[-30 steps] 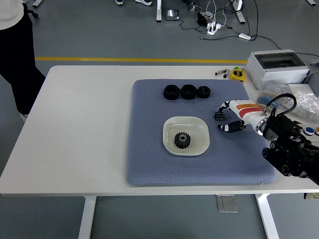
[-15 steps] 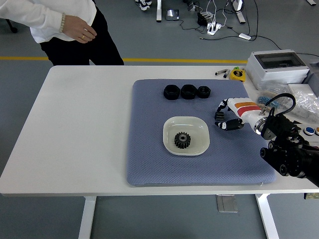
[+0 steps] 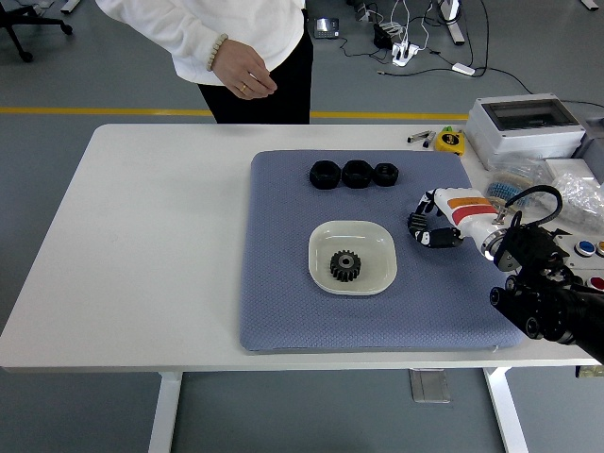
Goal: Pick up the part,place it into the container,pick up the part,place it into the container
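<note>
A black gear (image 3: 345, 266) lies inside the pale square dish (image 3: 324, 241) in the middle of the blue mat (image 3: 283, 283). Three black round parts (image 3: 355, 174) sit in a row at the mat's far edge. My right hand (image 3: 427, 229) hovers just right of the dish, over the mat, with its black fingers curled inward and a small black gear between them. The left arm does not show.
A person in a white top stands at the far side, one hand (image 3: 248, 81) hanging above the table's far edge. A grey box (image 3: 524, 127), a yellow tape measure (image 3: 450, 140) and bagged items (image 3: 576, 193) crowd the right end of the table.
My right hand's fingers have curled in from a spread pose, and it barely shifted. The person has walked from the far left to behind the table's middle.
</note>
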`<state>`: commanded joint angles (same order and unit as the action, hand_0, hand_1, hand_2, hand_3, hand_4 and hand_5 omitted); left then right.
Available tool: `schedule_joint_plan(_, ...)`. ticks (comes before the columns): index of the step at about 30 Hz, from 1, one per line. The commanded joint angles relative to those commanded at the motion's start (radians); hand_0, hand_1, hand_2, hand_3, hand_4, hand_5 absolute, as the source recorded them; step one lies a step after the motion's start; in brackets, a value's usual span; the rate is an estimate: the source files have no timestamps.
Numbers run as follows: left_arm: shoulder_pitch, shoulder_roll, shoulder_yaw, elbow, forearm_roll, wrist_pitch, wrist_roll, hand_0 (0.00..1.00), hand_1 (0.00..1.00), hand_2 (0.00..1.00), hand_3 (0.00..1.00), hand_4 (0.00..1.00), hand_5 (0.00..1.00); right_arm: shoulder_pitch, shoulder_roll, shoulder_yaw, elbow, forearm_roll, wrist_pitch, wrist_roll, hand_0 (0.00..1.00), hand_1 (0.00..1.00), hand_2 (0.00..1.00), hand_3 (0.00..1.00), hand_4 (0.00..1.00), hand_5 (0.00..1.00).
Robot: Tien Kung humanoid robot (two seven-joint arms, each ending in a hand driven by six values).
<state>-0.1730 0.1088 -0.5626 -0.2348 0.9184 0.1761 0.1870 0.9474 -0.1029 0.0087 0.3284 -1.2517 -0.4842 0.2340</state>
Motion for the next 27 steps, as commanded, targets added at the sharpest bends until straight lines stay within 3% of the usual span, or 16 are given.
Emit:
schedule_joint_plan(8,-0.002,0.000,-0.004,-0.001,0.010,-0.002,0.004,0.706,0.721,0.755,0.657,0.681,0.672,-0.010,0.006,0.021,-0.002,-0.016,-0.045,-0.006,0.340,0.497,0.571,0.550,0.727,0.384)
schedule_joint_plan(10,-0.002,0.000,-0.005,-0.002,0.013,-0.003,0.004,0.706,0.721,0.755,0.657,0.681,0.672,-0.012,0.007,0.029,-0.003,-0.027,-0.047,-0.008,0.340,0.497,0.571,0.550,0.727,0.384)
schedule_joint_plan(11,-0.002,0.000,-0.006,-0.002,0.015,-0.003,0.005,0.706,0.721,0.755,0.657,0.681,0.672,-0.015,0.008,0.034,-0.004,-0.033,-0.047,-0.009,0.389,0.517,0.588,0.572,0.725,0.369)
schedule_joint_plan(16,-0.004,-0.001,-0.006,-0.003,0.019,-0.004,0.005,0.706,0.721,0.755,0.657,0.681,0.672,-0.023,0.013,0.052,-0.010,-0.051,-0.056,-0.011,0.389,0.517,0.588,0.572,0.725,0.369)
schedule_joint_plan(17,-0.004,-0.001,-0.005,-0.003,0.019,-0.004,0.005,0.706,0.724,0.755,0.658,0.680,0.671,-0.023,0.013,0.054,-0.010,-0.053,-0.060,-0.011,0.433,0.570,0.654,0.652,0.752,0.367)
schedule_joint_plan(27,-0.004,0.000,0.004,-0.003,0.007,-0.003,-0.001,0.706,0.726,0.754,0.657,0.681,0.672,-0.018,0.006,0.043,-0.009,-0.048,-0.058,-0.013,0.442,0.582,0.668,0.666,0.765,0.360)
